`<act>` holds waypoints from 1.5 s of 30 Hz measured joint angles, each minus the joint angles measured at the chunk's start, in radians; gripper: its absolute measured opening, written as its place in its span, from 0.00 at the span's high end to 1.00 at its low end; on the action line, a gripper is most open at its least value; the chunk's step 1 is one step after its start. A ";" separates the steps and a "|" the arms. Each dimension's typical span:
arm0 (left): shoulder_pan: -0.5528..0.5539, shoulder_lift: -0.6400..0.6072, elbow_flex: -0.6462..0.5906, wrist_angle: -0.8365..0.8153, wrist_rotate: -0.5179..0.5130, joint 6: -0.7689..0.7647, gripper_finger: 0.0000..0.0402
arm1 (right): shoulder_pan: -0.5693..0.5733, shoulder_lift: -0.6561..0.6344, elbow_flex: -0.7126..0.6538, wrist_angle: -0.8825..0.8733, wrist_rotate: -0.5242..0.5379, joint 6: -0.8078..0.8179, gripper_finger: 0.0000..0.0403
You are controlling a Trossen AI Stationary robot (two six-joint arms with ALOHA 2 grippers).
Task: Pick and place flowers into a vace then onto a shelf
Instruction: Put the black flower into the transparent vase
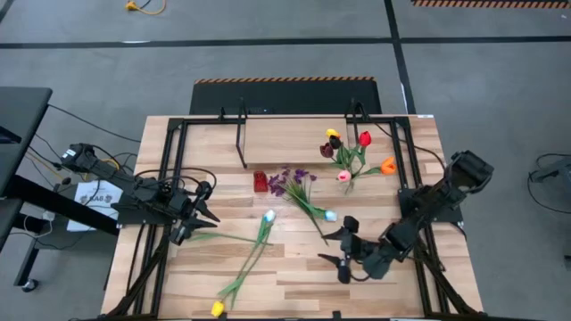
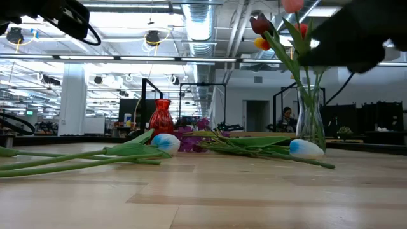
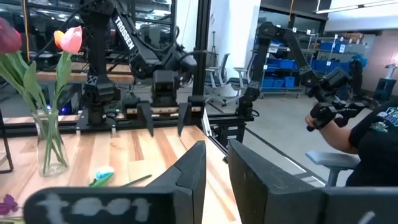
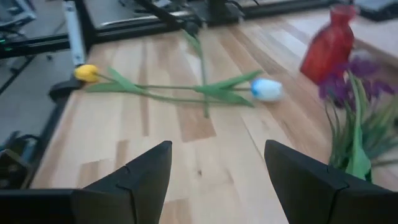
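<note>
A glass vase (image 1: 348, 183) (image 2: 310, 124) stands on the table and holds several tulips (image 1: 343, 152). Two white tulips (image 1: 269, 217) (image 1: 331, 215) (image 4: 267, 89), a yellow tulip (image 1: 217, 308) (image 4: 87, 73) and a purple sprig (image 1: 290, 183) lie flat on the boards. The shelf (image 1: 294, 143) stands at the far side. My right gripper (image 1: 339, 248) (image 4: 217, 168) is open above bare wood, near the right white tulip and pointing toward the table's left. My left gripper (image 1: 205, 212) (image 3: 216, 168) hovers at the left, its fingers a narrow gap apart with nothing between them.
A small red vase (image 1: 260, 182) (image 2: 161, 117) stands in front of the shelf. Black frame rails (image 1: 169, 169) run along both table sides. Beyond the table's right edge sits a person (image 3: 373, 143). Bare boards lie at the near middle (image 1: 294, 285).
</note>
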 joint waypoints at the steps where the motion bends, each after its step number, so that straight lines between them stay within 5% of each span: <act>1: 0.000 0.000 0.000 0.000 0.003 0.005 0.86 | -0.007 0.014 0.000 0.002 0.000 0.019 0.38; 20: 0.000 0.000 0.000 0.045 0.038 0.228 0.86 | -0.028 0.309 0.058 0.247 -0.028 0.070 0.38; 35: 0.000 0.000 0.000 0.049 0.108 0.132 0.86 | -0.060 0.520 0.344 0.249 -0.041 -0.216 0.38; 45: 0.000 0.000 0.000 0.044 0.106 0.154 0.86 | -0.164 0.520 0.343 0.320 -0.243 -0.154 0.38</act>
